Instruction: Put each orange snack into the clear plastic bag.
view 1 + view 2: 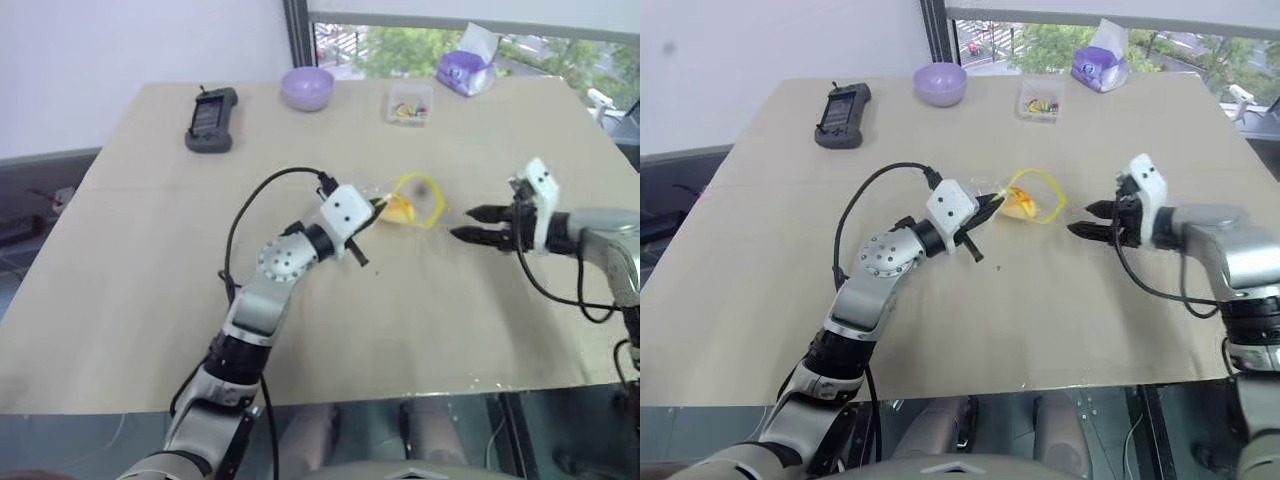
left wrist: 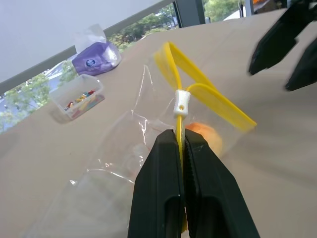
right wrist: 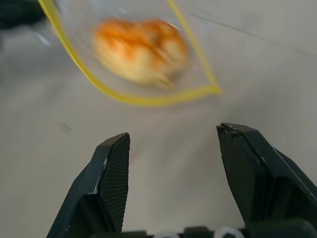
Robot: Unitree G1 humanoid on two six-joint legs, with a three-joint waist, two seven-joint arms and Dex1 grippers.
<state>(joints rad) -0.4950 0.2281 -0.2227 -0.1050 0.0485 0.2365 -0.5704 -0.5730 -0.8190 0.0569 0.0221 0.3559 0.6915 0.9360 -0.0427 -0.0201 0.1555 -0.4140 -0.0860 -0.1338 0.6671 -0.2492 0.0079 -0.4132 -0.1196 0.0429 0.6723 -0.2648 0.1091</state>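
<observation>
The clear plastic bag (image 1: 418, 198) lies on the table near its middle, its yellow zip strip (image 2: 198, 91) standing up in a loop at the open mouth. The orange snack (image 3: 141, 47) sits inside the bag, seen through the plastic behind the strip. My left gripper (image 2: 182, 136) is shut on the zip strip at the bag's left side, just below the white slider (image 2: 182, 101). My right gripper (image 1: 468, 224) hangs to the right of the bag's mouth, a short gap away, open and empty, its fingers (image 3: 114, 173) pointing at the bag.
At the table's far side stand a lilac bowl (image 1: 307, 87), a small clear box of coloured bits (image 1: 410, 105) and a purple tissue pack (image 1: 462, 70). A black handheld device (image 1: 212, 120) lies at the back left. The table's front edge (image 1: 300, 398) runs close below my arms.
</observation>
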